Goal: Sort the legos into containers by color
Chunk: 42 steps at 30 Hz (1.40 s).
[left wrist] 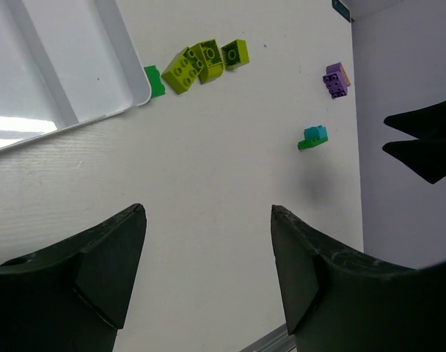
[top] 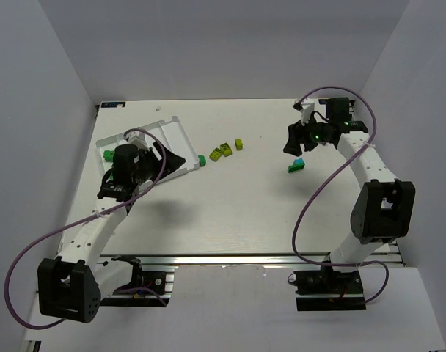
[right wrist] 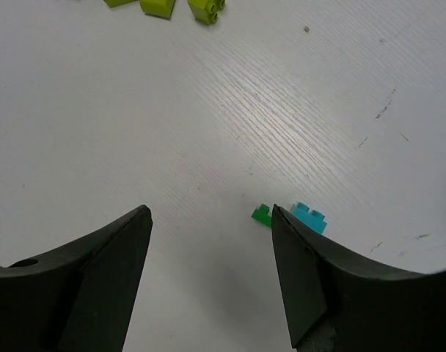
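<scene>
At the far left of the top view, a green brick (top: 108, 155) sits at the edge of the white tray (top: 172, 126). We cannot tell whether it lies in a compartment or just outside the rim. The tray lies askew on the worktop (top: 238, 213), and its compartments (left wrist: 69, 51) run side by side (long troughs parted by raised ridges).

The left hand (left wrist: 208, 216) hangs near the tray's right end. Its fingers (left wrist: 113, 271) are spread wide with nothing between them. Just beside the tray's rounded corner, a dark green brick (left wrist: 155, 81) lies on the worktop.

Next come three yellow-green bricks (left wrist: 208, 59) in a short row. Two of them touch and the third is just beside them. Further right, well apart from the tray, a cyan brick (left wrist: 315, 132) rests against a small green brick (left wrist: 305, 144). Beyond that pair, toward the far edge, we see a purple brick (left wrist: 336, 79).

The right hand (right wrist: 210, 213) hovers over the worktop above the cyan and green pair. Its fingers (right wrist: 318, 279) are spread apart and hold nothing. In its own wrist view, the two bricks lie just beside the tip of the right-side finger.
</scene>
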Motion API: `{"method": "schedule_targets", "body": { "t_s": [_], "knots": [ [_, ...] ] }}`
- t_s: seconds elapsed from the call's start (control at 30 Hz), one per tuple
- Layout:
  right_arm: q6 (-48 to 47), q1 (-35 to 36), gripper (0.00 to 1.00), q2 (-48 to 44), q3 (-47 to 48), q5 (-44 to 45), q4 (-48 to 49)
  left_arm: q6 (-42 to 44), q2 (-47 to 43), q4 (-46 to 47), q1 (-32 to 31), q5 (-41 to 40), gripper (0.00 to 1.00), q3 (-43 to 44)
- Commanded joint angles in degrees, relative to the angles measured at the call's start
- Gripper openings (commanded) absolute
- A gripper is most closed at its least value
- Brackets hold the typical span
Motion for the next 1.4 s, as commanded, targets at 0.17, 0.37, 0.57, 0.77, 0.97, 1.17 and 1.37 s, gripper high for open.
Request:
{"method": "schedule_targets", "body": {
  "t_s": [0.17,0.37,0.57,0.77,0.97,1.17,1.37],
  "knots": [
    [-0.2,-1.9,0.72,1.6,1.9,0.9,-1.4,-2.1,-0.4,5.5,-1.5,-0.5,0.79,-1.7],
    [1.4,-2.6,0.72,3.5,2.1,4.0,-1.3,-1.8,-0.3,5.5,-2.0,-0.7,0.79,-1.9],
    [7.4,-2.9,0.71,7.2,3.8,12.8,-1.5,-2.7,-1.7,6.6,-2.3,-1.3,0.79,-4.3],
    [9.5,-3.4,0.70,12.1,6.6,16.5,-3.4,-3.5,-1.4,7.3,-3.1,-1.5,0.79,-5.1],
    [14.6,-3.6,0.66,15.8,9.9,16.8,-3.2,-3.4,-0.2,6.9,-3.7,-2.3,0.79,-4.0],
    [13.0,-4.7,0.65,21.3,15.7,19.1,-6.2,-4.0,0.2,7.0,-4.7,-3.0,0.80,-4.3],
    [11.3,-4.3,0.63,24.1,16.6,20.0,-8.1,-4.4,1.8,7.0,-6.2,-4.1,0.80,-3.5]
  ]
}}
